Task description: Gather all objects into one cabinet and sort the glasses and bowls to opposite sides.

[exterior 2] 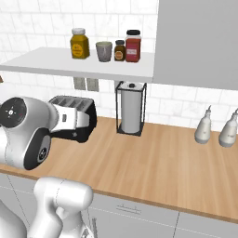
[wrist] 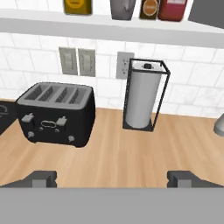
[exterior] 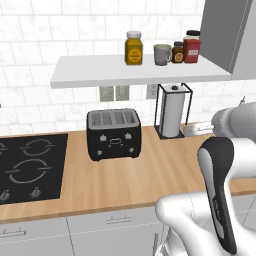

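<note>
Gripper [wrist: 112,177] jaws spread wide, holding nothing, touching nothing; fingertips [wrist: 41,178] at the bottom of the hand view, far apart, over bare wooden counter [wrist: 131,153]. Grey mug [exterior: 162,54] upper centre of the left base view, on the white shelf [exterior: 100,72] backed by white tiles, between the yellow jar [exterior: 133,48] and a small dark jar [exterior: 177,52], red jar [exterior: 191,46] at the far right of the row. Black toaster [wrist: 57,113] centre left in the hand view, paper towel holder [wrist: 143,96] centre right, well apart, open counter between and in front. Stovetop [exterior: 30,167] at the left edge. Two white bottles [exterior 2: 218,130] on the right of the right base view. Grey cabinet panel [exterior 2: 200,42] upper right, just beside the shelf end.
</note>
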